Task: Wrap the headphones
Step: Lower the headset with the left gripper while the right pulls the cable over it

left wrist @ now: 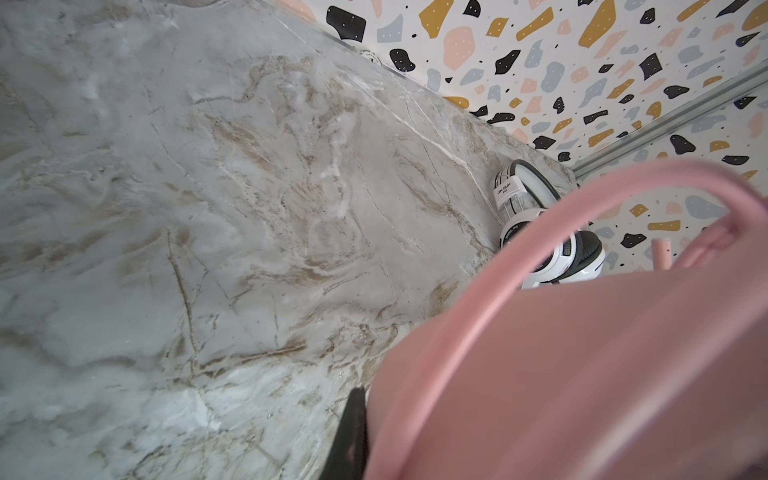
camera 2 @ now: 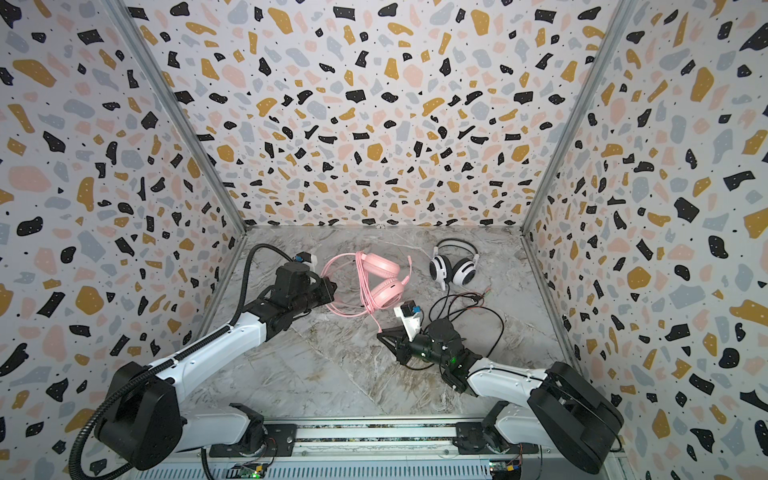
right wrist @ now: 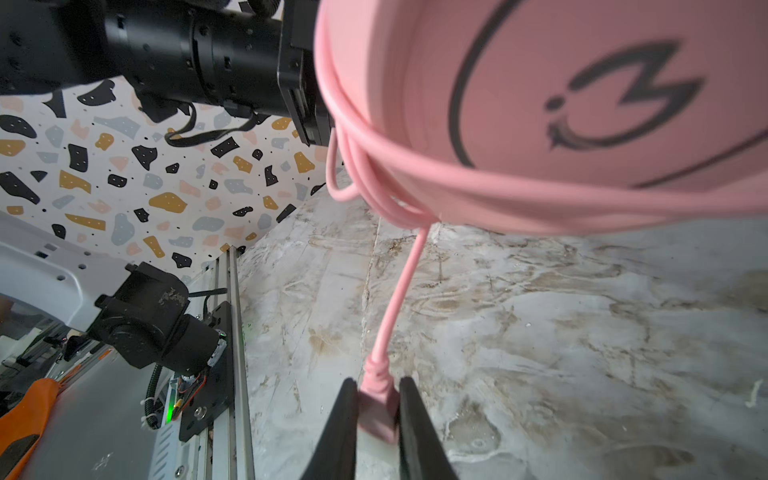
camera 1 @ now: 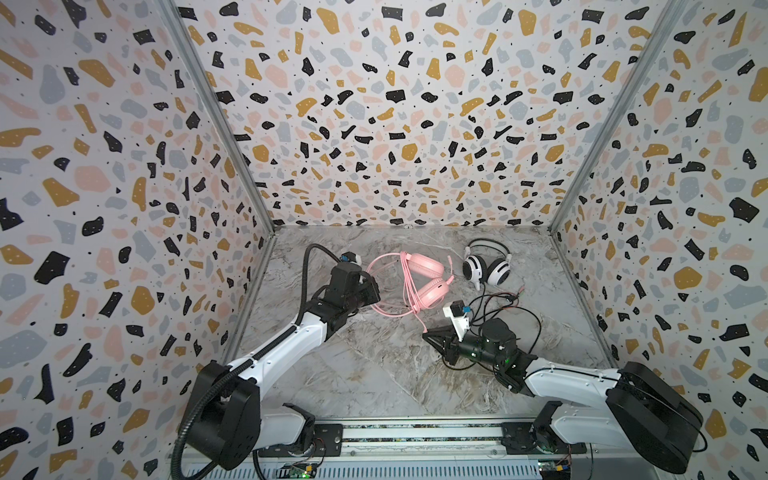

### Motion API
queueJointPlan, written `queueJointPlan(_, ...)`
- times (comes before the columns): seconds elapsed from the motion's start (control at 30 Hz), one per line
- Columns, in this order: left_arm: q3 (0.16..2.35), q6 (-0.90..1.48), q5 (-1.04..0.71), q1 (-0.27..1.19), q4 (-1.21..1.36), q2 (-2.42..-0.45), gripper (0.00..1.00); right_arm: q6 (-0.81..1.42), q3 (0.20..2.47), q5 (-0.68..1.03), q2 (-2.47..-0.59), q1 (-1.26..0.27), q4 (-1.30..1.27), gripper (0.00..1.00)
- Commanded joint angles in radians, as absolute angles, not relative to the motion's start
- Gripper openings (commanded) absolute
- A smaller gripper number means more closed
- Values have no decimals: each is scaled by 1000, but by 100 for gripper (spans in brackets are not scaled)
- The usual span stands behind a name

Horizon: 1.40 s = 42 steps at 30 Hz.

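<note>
Nearest, the pink plug is being pinched between the jaws of the right end effector, well above the surface. From it the pink cable is being led almost straight up to the turns lying around the pink headset, which is being held near the middle of the surface. Just beside the right arm the black cable is being left in loose loops. These are judged likely to be snagged by the arm during a further turn, so that the white-and-black headset would be dragged. Further on, the pink headband is being clamped by the left end effector, its jaws pressed together on it. A slip is being risked at both grips: the small plug may be pulled free by too much tension, and slack may let wound turns be shed from the earcup. Farthest, the white-and-black headset is being left unwrapped near the back wall.
</note>
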<state>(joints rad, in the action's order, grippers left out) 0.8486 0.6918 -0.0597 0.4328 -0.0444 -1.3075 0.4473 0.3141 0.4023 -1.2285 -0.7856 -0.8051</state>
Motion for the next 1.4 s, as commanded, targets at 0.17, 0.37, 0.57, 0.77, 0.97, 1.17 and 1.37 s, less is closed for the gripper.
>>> queueJointPlan(0.17,809,735,34,421,98,-1301,0,387,370,275,-1166,-848,-630,0)
queueJointPlan(0.37,785,766,37,431,123,-1385,0,315,549,136,-1225,-945,-402,0)
queueJointPlan(0.57,735,775,23,464,164,-1445,0,347,675,154,-1354,-948,-357,0)
queueJointPlan(0.77,682,782,55,520,173,-1445,0,426,750,168,-1467,-937,-365,0)
queueJointPlan(0.97,585,836,46,556,244,-1441,0,544,796,192,-1535,-900,-422,0)
queueJointPlan(1.17,522,859,56,579,295,-1438,0,681,856,172,-1623,-879,-450,0)
queueJointPlan(1.37,482,879,39,607,347,-1454,0,816,843,173,-1686,-877,-599,0)
